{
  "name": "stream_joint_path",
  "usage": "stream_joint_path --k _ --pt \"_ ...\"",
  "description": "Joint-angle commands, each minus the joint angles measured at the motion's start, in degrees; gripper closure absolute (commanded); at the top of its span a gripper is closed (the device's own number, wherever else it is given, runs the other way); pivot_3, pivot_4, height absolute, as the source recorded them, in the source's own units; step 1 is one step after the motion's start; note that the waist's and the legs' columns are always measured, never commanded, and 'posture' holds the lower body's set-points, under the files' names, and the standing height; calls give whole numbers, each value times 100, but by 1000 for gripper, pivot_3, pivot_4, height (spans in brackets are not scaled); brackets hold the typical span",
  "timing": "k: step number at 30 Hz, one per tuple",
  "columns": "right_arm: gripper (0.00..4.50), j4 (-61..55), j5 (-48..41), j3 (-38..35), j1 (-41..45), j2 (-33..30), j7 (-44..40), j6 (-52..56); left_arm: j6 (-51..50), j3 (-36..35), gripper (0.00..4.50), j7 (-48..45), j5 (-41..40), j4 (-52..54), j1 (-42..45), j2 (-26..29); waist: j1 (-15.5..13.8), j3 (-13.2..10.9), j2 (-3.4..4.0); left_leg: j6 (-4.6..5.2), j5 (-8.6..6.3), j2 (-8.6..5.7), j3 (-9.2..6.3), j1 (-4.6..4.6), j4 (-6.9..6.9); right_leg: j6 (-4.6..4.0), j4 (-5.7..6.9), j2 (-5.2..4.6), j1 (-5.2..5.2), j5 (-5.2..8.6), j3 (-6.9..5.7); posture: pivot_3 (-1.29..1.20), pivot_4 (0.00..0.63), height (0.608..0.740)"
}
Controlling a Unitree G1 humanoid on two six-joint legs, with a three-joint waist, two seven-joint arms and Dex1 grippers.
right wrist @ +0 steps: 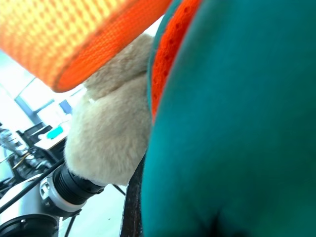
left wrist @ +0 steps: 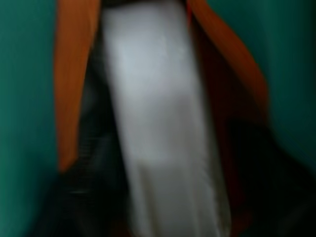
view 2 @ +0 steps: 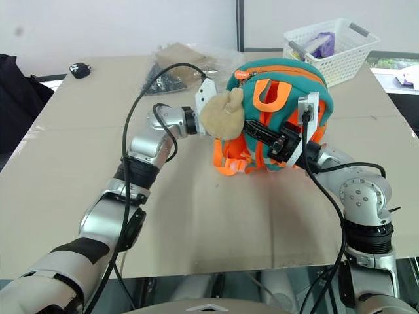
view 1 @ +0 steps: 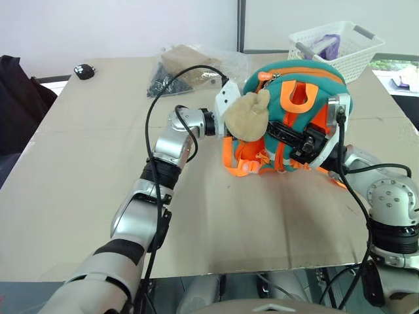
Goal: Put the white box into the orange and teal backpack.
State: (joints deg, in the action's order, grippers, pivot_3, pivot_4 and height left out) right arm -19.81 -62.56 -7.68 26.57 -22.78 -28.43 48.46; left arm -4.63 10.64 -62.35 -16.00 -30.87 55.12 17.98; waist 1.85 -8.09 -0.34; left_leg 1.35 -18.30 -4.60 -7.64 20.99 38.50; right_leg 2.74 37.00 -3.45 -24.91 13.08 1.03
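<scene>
The orange and teal backpack (view 1: 294,75) is held upright above the middle of the table, with its straps facing me and a tan plush toy (view 1: 247,116) hanging on its left side. My right gripper (view 1: 302,140) is shut on the backpack's strap side. My left wrist (view 1: 208,122) reaches level to the backpack's left side, where the plush toy hides its gripper. In the left wrist view the white box (left wrist: 158,128) stands close ahead, between orange edges with teal fabric on either side.
A white lattice basket (view 1: 340,42) holding something purple stands at the back right. A clear bag of dark items and brown paper (view 1: 177,72) lies at the back. A small black object (view 1: 84,70) sits at the back left of the brown tabletop (view 1: 78,163).
</scene>
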Motion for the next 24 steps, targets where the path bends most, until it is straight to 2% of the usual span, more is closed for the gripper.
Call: stream_joint_path --k 1,8,12,15,18,21,24 --pt "4500 -154 71 0 46 65 -6 -159 -732 -812 68 220 -727 1196 -588 320 67 0 1 0 0 1 1 -2 -1 0 2 0 0 0 4 0 150 740" --pt "4500 -139 215 26 -40 48 -57 -168 -3412 -2340 68 958 -3059 4006 -2053 1216 52 -1 0 0 0 10 1 4 1 0 10 8 -14 0 26 0 150 740" --pt "4500 -91 269 26 -10 73 -72 -194 -4696 -2910 68 1340 -4315 4802 -2645 1852 43 -1 -1 0 0 8 3 1 3 0 11 8 -12 0 27 0 150 740" --pt "4500 -61 365 89 -7 83 -113 -223 -4884 -2665 68 1571 -4406 5353 -2801 1994 11 -1 0 -1 0 8 -1 -1 9 0 14 9 -5 0 21 0 150 740" --pt "4500 -43 410 110 7 103 -129 -234 -4745 -2222 68 1866 -4154 5630 -2683 1774 -6 0 0 0 0 2 -1 -14 11 0 9 7 11 0 21 0 150 740" --pt "4500 -35 461 116 16 151 -107 -261 -4441 -1492 68 2221 -3470 5454 -2337 1340 -9 0 -1 0 0 0 0 -15 11 0 10 6 12 0 21 0 150 740" --pt "4500 -59 521 125 -10 185 -103 -280 -4193 -1120 68 2409 -2935 5159 -2122 1091 17 0 -1 -1 0 0 3 -17 11 0 12 7 10 0 24 0 150 740"
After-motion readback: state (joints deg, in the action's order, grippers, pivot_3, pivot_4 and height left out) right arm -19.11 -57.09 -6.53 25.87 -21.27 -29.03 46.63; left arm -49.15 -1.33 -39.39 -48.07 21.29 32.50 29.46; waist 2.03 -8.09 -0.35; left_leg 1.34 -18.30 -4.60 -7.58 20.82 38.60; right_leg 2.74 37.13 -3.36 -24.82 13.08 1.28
